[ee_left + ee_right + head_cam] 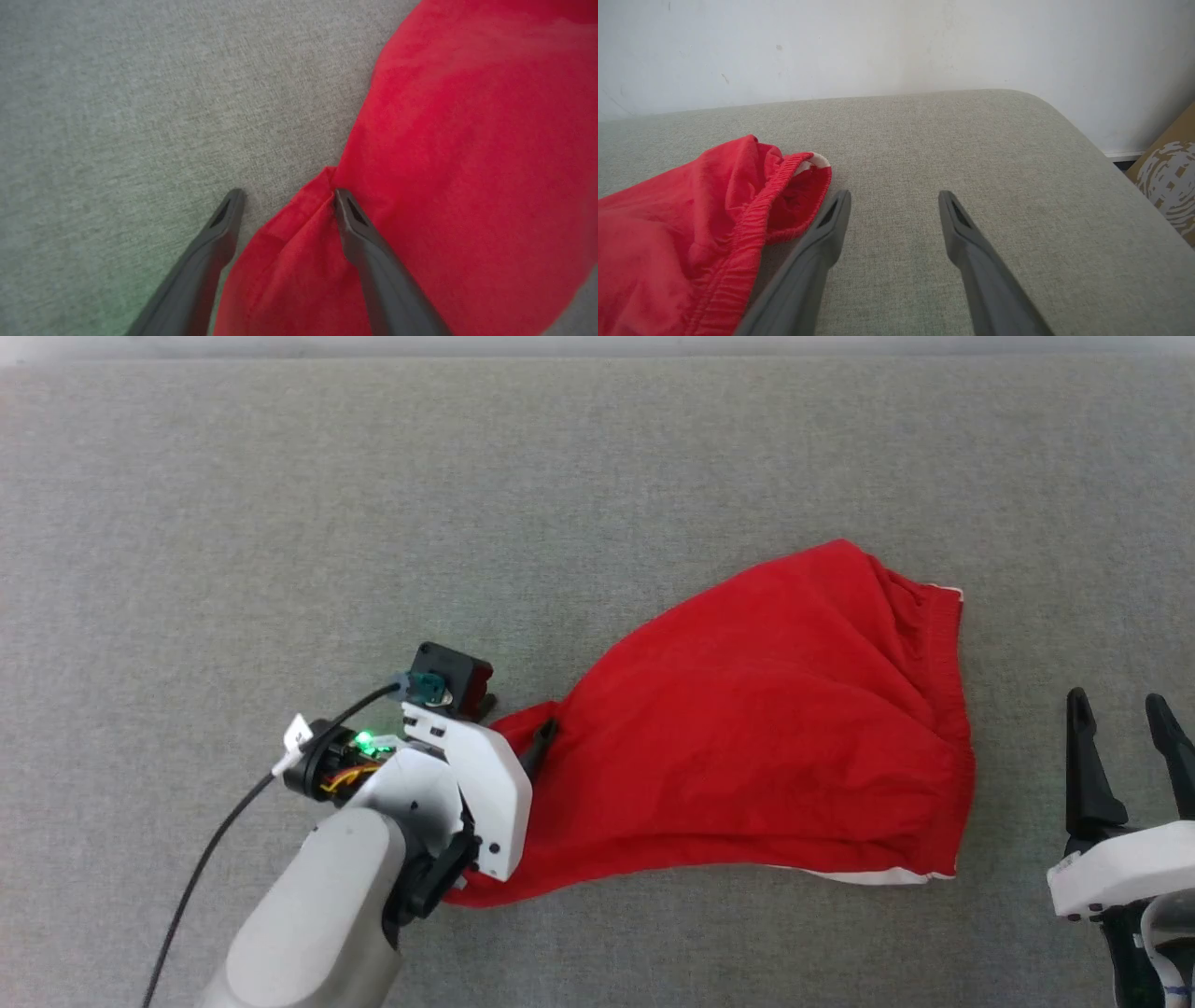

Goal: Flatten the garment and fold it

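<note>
Left pincer [288, 196] stands with its jaws spread wide at the narrow end of the garment [766, 728], at about 8 o'clock in the head view. Of its two dark fingers [205, 261], one lies over bare grey bench [280, 504] and the other over red cloth. A soft fold of that cloth sits in the gap between them, unpinched as far as the wrist view shows, so this pincer has hold of nothing. Right pincer [1117, 700] sits at 4 o'clock, just as wide open and empty. It is near the gathered waistband [948, 709] and not touching it.

The garment lies on the bench from the centre out toward 3 o'clock. It is a red wedge, broad at the waistband and tapering toward 8 o'clock. A strip of white trim [878, 875] peeks out along its 5 o'clock edge.

By my reading the flattening is only partly done. The cloth is drawn out lengthwise and lies low, but long creases run along it. The leg end is bunched to a point instead of spread out. In the right wrist view the waistband gapes open with one edge standing up. No fold has been made yet.

What seems left is to widen the tapered end so both legs lie side by side, settle the waistband flat, smooth the wrinkles, and then fold.
</note>
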Controlling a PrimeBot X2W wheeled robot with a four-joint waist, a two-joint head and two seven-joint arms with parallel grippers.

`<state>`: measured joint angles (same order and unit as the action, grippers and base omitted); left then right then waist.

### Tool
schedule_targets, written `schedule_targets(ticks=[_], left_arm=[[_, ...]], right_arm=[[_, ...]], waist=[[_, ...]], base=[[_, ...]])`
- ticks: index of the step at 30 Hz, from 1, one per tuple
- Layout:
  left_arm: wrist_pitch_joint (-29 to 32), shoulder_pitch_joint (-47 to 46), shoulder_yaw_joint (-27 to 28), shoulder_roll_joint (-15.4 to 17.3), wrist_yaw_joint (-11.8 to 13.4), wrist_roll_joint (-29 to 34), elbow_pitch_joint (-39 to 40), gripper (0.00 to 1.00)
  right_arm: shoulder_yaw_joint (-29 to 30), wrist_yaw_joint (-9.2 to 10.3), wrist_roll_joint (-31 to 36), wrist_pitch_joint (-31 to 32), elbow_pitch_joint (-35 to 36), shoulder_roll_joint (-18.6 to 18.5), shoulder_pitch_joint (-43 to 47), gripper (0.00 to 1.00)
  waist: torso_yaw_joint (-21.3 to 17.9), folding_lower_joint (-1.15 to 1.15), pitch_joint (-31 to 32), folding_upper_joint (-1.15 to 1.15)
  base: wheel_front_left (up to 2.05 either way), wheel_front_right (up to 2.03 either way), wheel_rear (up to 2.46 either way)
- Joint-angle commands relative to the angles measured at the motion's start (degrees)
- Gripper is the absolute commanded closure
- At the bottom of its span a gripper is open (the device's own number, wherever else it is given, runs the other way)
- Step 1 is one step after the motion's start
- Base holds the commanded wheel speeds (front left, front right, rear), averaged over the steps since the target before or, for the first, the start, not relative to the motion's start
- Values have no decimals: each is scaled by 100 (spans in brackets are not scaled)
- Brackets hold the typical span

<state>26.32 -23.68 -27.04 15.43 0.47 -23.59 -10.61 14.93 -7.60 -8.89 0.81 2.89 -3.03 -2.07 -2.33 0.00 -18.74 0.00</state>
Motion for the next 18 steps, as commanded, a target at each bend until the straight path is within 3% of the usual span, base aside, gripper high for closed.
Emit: schedule_targets(ticks=[1, 2, 3, 12, 18], left_arm=[[107, 6, -77, 40, -45, 21, -158, 8], [108, 2, -90, 58, -51, 33, -200, 61], [84, -3, -92, 66, -51, 39, -230, 100], [-250, -304, 70, -71, -67, -116, 131, 100], [-607, -933, 377, -138, 293, 100, 416, 100]], right_arm=[[11, 11, -10, -21, 14, 15, -22, 0], [4, 11, -12, -17, 17, 15, -12, 0], [3, 11, -16, -15, 14, 15, -10, 0], [50, 11, 15, -1, 42, 15, -39, 0], [15, 11, 7, 16, 120, 15, -70, 0]], waist=[[-69, 0, -36, 0], [-86, 0, -31, 0], [-97, 0, -32, 0], [-47, 0, -44, 0], [22, 0, -246, 0]], base=[[0, 0, 0], [0, 0, 0], [0, 0, 0], [0, 0, 0], [0, 0, 0]])
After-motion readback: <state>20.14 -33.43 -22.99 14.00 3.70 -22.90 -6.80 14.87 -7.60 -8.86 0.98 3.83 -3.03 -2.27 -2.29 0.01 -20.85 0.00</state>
